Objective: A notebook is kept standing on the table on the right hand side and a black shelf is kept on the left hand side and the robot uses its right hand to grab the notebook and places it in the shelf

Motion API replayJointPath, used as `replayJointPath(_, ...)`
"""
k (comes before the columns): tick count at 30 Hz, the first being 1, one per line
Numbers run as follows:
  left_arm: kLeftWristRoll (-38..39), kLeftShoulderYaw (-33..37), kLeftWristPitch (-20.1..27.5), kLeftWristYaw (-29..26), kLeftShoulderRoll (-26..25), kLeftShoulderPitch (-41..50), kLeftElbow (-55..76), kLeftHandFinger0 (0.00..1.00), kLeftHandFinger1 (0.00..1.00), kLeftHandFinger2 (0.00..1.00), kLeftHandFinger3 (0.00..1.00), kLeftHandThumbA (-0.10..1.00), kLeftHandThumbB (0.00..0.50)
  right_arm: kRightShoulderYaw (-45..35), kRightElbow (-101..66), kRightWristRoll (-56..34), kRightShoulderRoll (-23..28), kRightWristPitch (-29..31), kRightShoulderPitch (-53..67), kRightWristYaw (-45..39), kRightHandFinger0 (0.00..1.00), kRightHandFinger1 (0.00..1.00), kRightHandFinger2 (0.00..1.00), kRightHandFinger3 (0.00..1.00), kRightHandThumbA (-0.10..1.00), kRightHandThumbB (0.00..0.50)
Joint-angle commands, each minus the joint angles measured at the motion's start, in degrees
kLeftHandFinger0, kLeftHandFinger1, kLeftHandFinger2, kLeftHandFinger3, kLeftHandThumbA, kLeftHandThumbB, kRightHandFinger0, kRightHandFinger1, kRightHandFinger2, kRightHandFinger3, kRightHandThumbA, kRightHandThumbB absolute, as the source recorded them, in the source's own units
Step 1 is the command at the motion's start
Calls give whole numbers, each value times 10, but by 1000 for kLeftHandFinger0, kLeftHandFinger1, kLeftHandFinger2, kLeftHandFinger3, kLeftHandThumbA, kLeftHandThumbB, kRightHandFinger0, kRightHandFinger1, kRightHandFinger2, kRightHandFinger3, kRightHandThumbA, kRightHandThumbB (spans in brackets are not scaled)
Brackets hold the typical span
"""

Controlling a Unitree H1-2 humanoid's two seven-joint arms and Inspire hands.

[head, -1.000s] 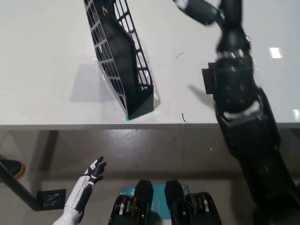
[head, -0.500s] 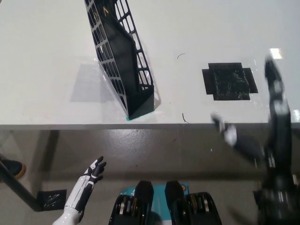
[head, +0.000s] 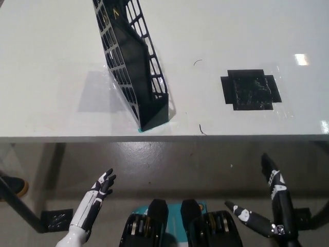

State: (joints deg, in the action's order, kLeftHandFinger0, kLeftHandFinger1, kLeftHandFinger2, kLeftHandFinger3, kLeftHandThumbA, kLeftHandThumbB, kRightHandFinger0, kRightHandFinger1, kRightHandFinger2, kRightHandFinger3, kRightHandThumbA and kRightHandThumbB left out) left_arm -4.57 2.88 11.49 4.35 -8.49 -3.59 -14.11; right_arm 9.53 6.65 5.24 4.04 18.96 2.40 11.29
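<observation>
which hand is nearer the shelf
Left, by a little. The left hand hangs below the table edge, under and slightly left of the shelf. The right hand is low too, but far off to the shelf's right.

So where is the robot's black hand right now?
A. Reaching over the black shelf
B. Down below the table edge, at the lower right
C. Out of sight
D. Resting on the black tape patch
B: the black right hand hangs open below the table edge at lower right, clear of the black shelf and holding nothing.

Perhaps lab: taped white table [head: 51,62]
</observation>
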Motion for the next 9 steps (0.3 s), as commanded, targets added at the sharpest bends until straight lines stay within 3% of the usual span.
replayJointPath(1, -1, 0, 29, 3, -7, -8, 14, 1000, 1000, 1000, 1000, 1000, 167, -15, 31, -48, -3, 51, -19, -37, 1000, 1000, 1000, 1000, 1000, 270)
replayJointPath(9, 1, -1, 18, 2, -4, -7, 19, 1000, 1000, 1000, 1000, 1000, 165, -32, 82, -59, -6, 45, -38, -58, 1000, 1000, 1000, 1000, 1000, 270)
